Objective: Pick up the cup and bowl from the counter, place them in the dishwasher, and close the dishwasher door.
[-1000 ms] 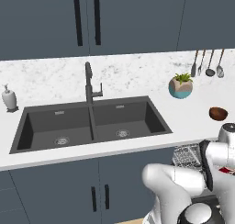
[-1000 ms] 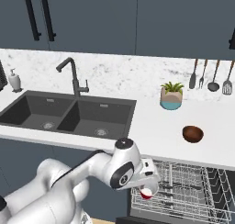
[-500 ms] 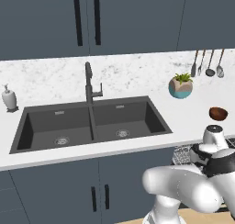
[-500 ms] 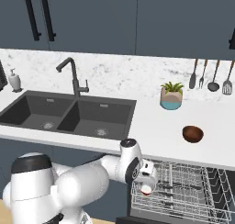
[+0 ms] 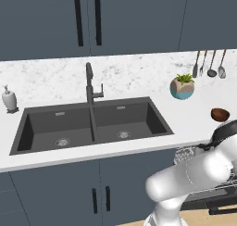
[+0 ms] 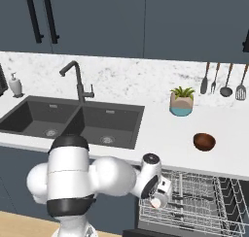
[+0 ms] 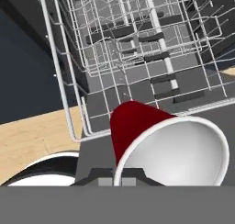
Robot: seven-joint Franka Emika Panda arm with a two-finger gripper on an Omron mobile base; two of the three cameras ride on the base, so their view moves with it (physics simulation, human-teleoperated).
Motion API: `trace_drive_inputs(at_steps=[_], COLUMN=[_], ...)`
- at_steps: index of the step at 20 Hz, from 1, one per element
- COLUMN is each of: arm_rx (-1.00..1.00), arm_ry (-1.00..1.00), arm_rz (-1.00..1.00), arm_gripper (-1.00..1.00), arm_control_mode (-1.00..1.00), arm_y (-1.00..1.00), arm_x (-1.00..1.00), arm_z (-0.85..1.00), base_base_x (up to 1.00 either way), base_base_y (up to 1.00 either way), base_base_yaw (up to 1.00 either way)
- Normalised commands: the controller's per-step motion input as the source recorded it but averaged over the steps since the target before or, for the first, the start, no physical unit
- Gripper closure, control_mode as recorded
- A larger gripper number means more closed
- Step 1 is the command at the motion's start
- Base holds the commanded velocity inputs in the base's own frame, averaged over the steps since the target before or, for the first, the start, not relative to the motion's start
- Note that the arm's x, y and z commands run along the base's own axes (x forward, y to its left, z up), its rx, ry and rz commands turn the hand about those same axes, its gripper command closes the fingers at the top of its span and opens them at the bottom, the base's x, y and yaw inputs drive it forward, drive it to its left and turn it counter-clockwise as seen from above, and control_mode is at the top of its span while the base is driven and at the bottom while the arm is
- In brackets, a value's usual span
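The bowl (image 6: 204, 141) is being kept on the counter (image 6: 160, 129), right of the sink (image 6: 73, 119); the cup (image 6: 157, 202) is being held over the dishwasher (image 6: 194, 207) rack.

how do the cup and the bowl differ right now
The cup is red with a white inside and rim; the bowl is dark brown. The cup is held in the shut gripper over the dishwasher rack; the bowl sits on the counter. Both are small open vessels.
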Motion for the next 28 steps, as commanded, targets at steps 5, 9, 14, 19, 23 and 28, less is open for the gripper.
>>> trace_drive_inputs(at_steps=[5, 9, 14, 19, 23, 28], arm_rx=[0.08, 0.04, 0.06, 0.02, 0.00, 0.01], arm_ry=[-0.21, -0.21, -0.06, 0.09, 0.20, 0.27], arm_rz=[0.00, 0.00, 0.00, -0.09, -0.12, -0.10], arm_gripper=[1.00, 1.00, 1.00, 1.00, 1.00, 1.00], arm_control_mode=[-1.00, -1.00, -1.00, -1.00, -1.00, -1.00], arm_y=[-0.01, -0.04, -0.22, -0.05, -0.07, -0.27], arm_x=[0.12, 0.17, -0.08, -0.81, -0.59, -0.02], arm_z=[-0.43, -0.28, -0.16, 0.05, 0.02, 0.24], base_base_x=[0.00, 0.00, 0.00, 0.00, 0.00, 0.00], base_base_y=[0.00, 0.00, 0.00, 0.00, 0.00, 0.00], base_base_yaw=[0.00, 0.00, 0.00, 0.00, 0.00, 0.00])
